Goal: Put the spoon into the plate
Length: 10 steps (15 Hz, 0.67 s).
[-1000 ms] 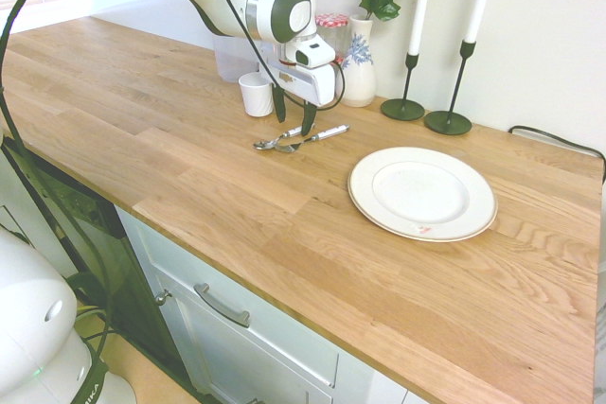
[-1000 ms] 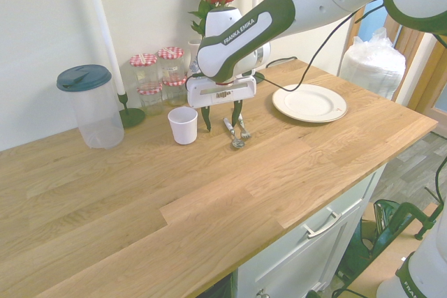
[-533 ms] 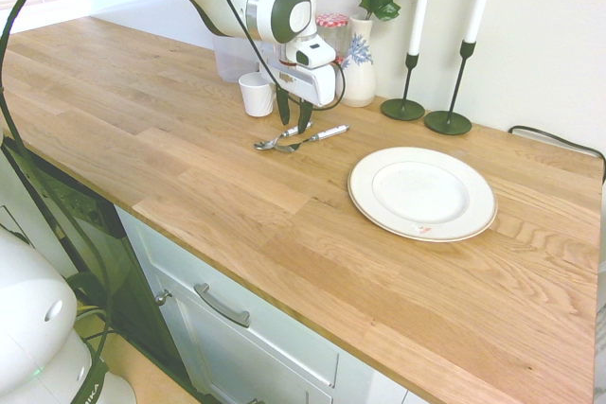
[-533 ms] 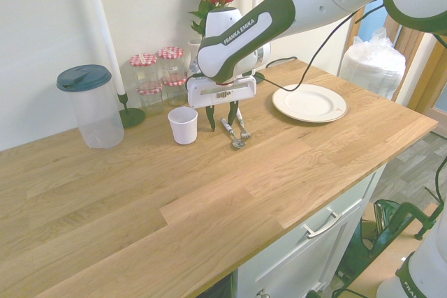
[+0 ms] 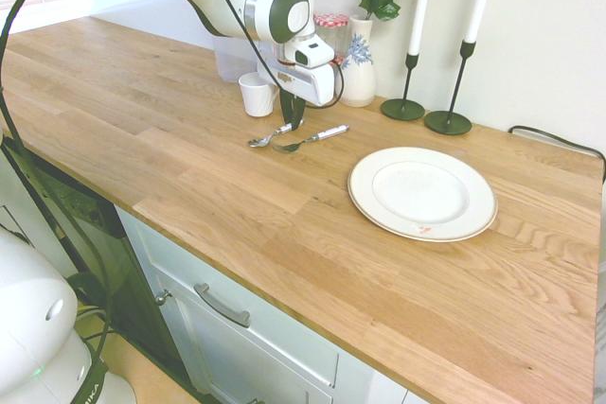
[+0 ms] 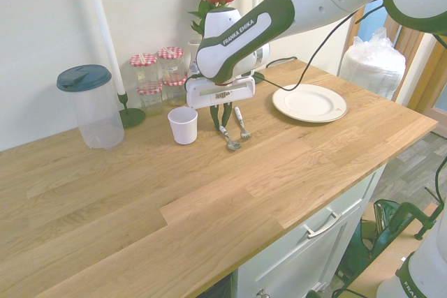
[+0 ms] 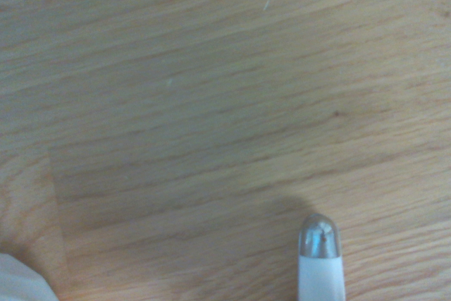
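Observation:
The spoon [image 5: 268, 137] lies slanted on the wooden counter, its silver bowl toward the counter's front and its pale handle running up between my fingers. My gripper [image 5: 292, 118] hangs straight down over it, shut on that handle. From the other side the spoon [image 6: 228, 139] shows below the gripper [image 6: 221, 114]. In the wrist view the handle's capped end [image 7: 320, 255] shows. The plate [image 5: 421, 193], white with a small red mark, sits empty to the right; it appears as the plate [image 6: 309, 102] in the second exterior view.
A fork [image 5: 314, 137] with a similar handle lies right beside the spoon. A white cup [image 5: 256, 95] stands just left of the gripper. A vase with a rose [image 5: 359, 68], three candlesticks [image 5: 449, 120], jars [image 6: 150, 75] and a lidded jug [image 6: 92, 106] line the wall.
The fingers have closed from wide open onto the spoon's handle. The spoon has shifted a little away from the fork.

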{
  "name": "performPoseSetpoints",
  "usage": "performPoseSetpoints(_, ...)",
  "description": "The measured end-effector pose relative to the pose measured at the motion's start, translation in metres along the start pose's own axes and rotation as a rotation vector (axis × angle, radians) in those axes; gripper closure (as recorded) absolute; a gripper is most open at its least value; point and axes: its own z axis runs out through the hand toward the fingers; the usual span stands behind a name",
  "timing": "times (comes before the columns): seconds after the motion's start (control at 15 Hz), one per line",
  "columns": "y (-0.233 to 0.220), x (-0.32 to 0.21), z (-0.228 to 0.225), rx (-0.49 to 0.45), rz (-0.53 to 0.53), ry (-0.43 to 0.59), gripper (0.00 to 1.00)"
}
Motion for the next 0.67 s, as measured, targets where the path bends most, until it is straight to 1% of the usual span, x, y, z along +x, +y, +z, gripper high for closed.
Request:
performPoseSetpoints(0.33, 0.000, 0.002, -0.003, 0.006, -0.005, 0.004, 1.00)
performPoseSetpoints(0.47, 0.002, 0.008, -0.027, 0.039, -0.011, 0.026, 1.00)
performPoseSetpoints(0.67, 0.017, 0.025, -0.079, 0.082, -0.008, 0.062, 1.00)
